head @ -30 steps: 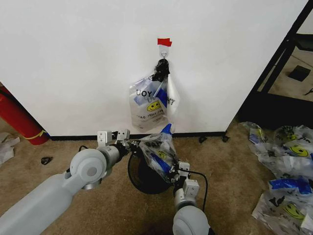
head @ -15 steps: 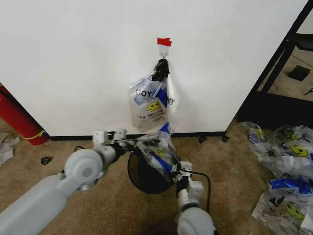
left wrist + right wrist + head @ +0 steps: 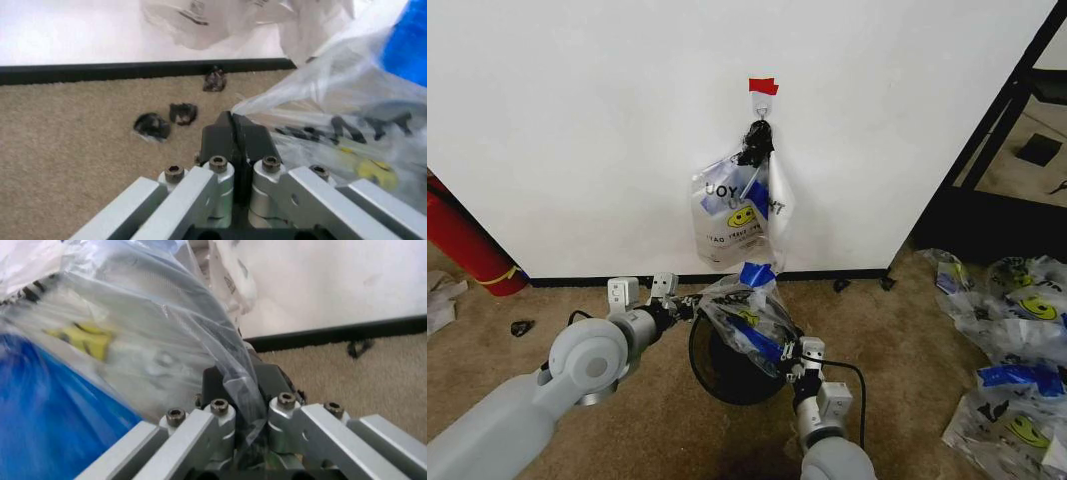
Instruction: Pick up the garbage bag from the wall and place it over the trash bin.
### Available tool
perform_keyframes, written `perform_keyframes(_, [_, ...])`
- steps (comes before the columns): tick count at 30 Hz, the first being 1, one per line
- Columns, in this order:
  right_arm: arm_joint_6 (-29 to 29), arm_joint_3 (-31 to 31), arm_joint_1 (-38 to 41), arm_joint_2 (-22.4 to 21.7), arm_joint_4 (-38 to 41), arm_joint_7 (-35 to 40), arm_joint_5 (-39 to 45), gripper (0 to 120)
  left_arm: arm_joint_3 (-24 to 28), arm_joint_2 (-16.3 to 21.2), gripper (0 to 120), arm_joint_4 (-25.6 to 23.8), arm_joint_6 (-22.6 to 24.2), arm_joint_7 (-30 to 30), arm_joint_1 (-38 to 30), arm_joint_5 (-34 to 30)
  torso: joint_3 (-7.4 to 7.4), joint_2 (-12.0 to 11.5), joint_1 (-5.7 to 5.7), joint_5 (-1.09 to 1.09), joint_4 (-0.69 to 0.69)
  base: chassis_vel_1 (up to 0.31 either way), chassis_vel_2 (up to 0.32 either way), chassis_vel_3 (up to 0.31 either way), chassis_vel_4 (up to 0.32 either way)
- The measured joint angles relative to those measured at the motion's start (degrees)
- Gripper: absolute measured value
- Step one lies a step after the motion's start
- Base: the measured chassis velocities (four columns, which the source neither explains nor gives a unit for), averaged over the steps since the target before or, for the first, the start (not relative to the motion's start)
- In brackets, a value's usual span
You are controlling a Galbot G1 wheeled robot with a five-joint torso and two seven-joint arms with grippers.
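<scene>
Change since a second ago: both arms drawn back toward the robot and apart, bag stretched wider, its blue handle lifted above the bin.

Item: garbage bag (image 3: 745,312), see-through, held taut just over the trash bin (image 3: 727,372), not yet seated on the rim.

Holders: left gripper (image 3: 689,303), jaws pressed together on the bag's left edge; right gripper (image 3: 795,350), jaws pinching film at the bag's near right edge.

Step in hand: spreading the mouth over the bin.

Next move calls for: lowering the opened mouth around the rim, both pinches kept.

Nearby: bunch of bags (image 3: 742,212) hanging from the hook (image 3: 763,108) on the wall (image 3: 577,130).
</scene>
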Motion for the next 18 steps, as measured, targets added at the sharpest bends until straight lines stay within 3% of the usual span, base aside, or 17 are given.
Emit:
perform_keyframes(6, [3.88,0.48,-1.66,-1.71,0.21,-2.42,-0.14,0,-0.65,1.57,0,0.32,0.13,0.53,-0.31,-0.62,0.0,0.0,0.0,0.0,0.0,0.0,0.0,0.0,0.0])
perform_keyframes(18, [12.35,3.49,-1.38,-4.27,2.86,-9.83,9.08,0,-3.09,4.66,0,1.28,0.41,2.48,2.81,-0.71,0.0,0.0,0.0,0.01,0.0,0.0,0.0,0.0,0.0])
